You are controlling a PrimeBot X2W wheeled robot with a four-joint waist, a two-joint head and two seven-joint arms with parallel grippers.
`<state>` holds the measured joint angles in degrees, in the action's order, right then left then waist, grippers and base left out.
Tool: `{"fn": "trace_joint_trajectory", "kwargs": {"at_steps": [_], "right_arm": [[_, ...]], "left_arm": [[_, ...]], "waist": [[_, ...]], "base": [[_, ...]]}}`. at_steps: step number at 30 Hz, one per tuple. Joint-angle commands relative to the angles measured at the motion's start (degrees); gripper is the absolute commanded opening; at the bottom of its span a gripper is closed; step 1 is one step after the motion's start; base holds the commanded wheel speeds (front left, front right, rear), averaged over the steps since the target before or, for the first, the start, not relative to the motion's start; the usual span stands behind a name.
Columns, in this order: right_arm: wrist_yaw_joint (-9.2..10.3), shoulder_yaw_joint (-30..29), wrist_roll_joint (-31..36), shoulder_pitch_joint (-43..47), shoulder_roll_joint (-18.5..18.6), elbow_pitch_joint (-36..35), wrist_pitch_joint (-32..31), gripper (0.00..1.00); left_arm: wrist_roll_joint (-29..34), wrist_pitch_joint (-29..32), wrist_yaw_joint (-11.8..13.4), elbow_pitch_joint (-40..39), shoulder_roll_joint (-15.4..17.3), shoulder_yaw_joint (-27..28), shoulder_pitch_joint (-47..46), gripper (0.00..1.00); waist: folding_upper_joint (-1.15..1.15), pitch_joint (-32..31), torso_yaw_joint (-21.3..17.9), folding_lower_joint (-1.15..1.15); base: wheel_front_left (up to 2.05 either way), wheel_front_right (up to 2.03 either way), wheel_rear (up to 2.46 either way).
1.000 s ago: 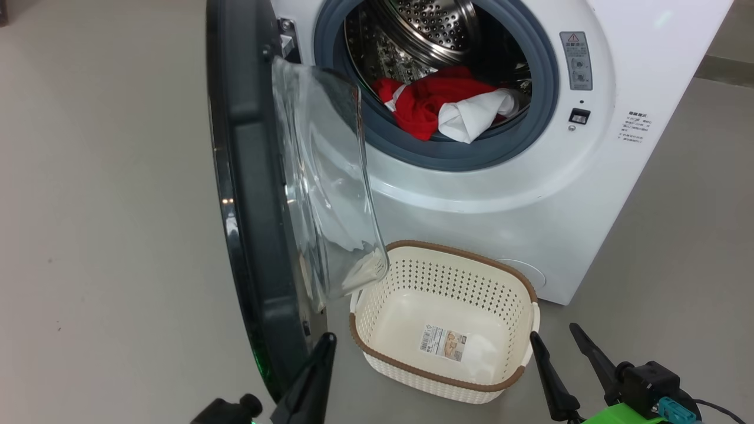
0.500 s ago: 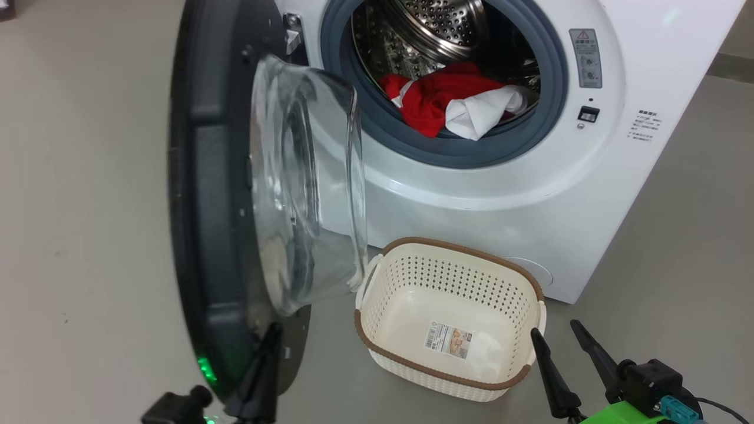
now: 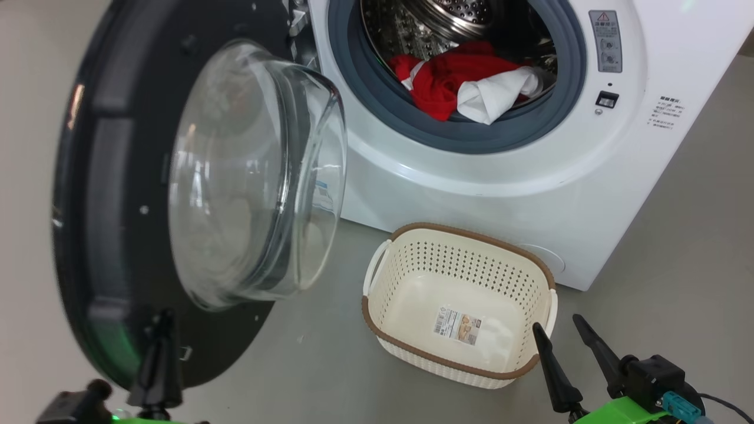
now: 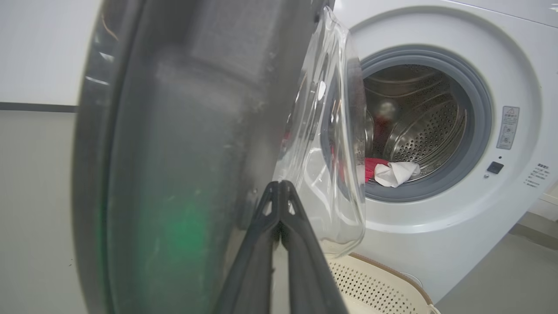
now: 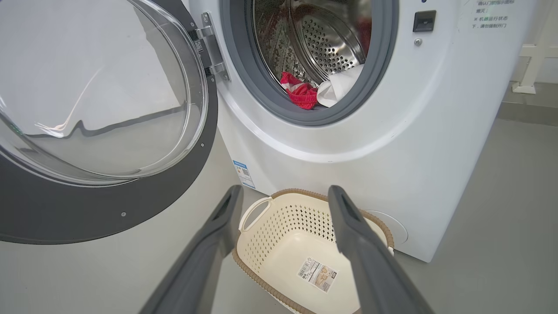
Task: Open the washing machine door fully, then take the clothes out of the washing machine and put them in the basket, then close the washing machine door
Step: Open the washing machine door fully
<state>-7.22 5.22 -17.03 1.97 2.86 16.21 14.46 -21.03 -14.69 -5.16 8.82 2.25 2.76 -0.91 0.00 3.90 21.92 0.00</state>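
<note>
The washing machine door (image 3: 112, 194) stands swung far out to the left, its glass bowl (image 3: 247, 176) facing the basket. My left gripper (image 3: 160, 318) is shut and empty, its tips (image 4: 279, 186) at the lower inner face of the door (image 4: 174, 152), beside the glass. Red and white clothes (image 3: 465, 85) lie at the front of the washing machine (image 3: 471, 194) drum, also seen as clothes (image 5: 305, 93) and clothes (image 4: 392, 172). The cream basket (image 3: 412, 348) sits empty on the floor before the machine. My right gripper (image 3: 556, 324) hangs open just right of it, and the right gripper (image 5: 285, 192) frames the basket (image 5: 261, 279).
Grey floor (image 3: 330, 377) lies between the door and the basket. A sticker (image 3: 458, 325) marks the basket's bottom. A blue label (image 5: 242, 172) sits at the machine's lower left corner. The door hinge (image 5: 209, 48) shows at the opening's left side.
The door has swung much wider to the left, and my shut left gripper has moved left with it. The head camera shifted slightly. The right gripper stays put.
</note>
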Motion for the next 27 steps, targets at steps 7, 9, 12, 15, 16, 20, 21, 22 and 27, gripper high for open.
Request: {"fn": "trace_joint_trajectory", "kwargs": {"at_steps": [7,9,12,15,16,20,21,22,27], "right_arm": [[-0.26,1.1,1.5,-3.7,0.5,-1.9,0.5,1.0],[-0.26,1.0,1.7,-4.1,0.7,-2.0,0.5,1.0],[-0.26,0.9,2.0,-4.8,0.8,-2.1,0.5,1.0],[-0.26,0.9,2.3,-5.4,1.0,-2.1,0.5,1.0],[-0.26,0.9,2.4,-5.6,1.0,-2.1,0.5,1.0],[-0.26,0.8,2.7,-6.2,1.2,-2.2,0.5,1.0],[-0.26,0.8,2.8,-6.3,1.2,-2.2,0.5,1.0],[-0.26,0.8,2.9,-6.4,1.2,-2.2,0.5,1.0],[-0.26,0.8,3.2,-6.9,1.3,-2.2,0.5,1.0]], "left_arm": [[2.1,-0.3,-1.1,1.2,2.1,9.3,-6.2,0.0],[2.6,-0.3,-1.2,2.4,2.5,11.1,-7.5,0.0],[3.2,-0.3,-1.5,4.2,2.9,13.6,-9.4,0.0],[3.8,-0.3,-1.7,6.0,3.2,15.7,-11.1,0.0],[4.0,-0.3,-1.8,6.5,3.3,16.4,-11.6,0.0],[4.7,-0.3,-2.1,8.9,4.2,18.7,-13.9,0.0],[4.9,-0.3,-2.1,9.4,4.4,19.3,-14.5,0.0],[5.1,-0.3,-2.2,9.9,4.8,19.8,-15.1,0.0],[6.0,-0.3,-2.3,13.1,6.7,22.5,-18.2,0.0]], "waist": [[0.0,2.7,0.0,0.0],[0.0,3.4,-0.1,0.0],[0.0,4.4,-0.3,0.0],[0.0,5.2,-0.4,0.0],[0.0,5.4,-0.5,0.0],[0.0,6.3,-0.6,0.0],[0.0,6.5,-0.6,0.0],[0.0,6.6,-0.6,0.0],[0.0,7.5,-0.8,0.0]], "base": [[0.0,0.0,0.0],[0.0,0.0,0.0],[0.0,0.0,0.0],[0.0,0.0,0.0],[0.0,0.0,0.0],[0.0,0.0,0.0],[0.0,0.0,0.0],[0.0,0.0,0.0],[0.0,0.0,0.0]]}}
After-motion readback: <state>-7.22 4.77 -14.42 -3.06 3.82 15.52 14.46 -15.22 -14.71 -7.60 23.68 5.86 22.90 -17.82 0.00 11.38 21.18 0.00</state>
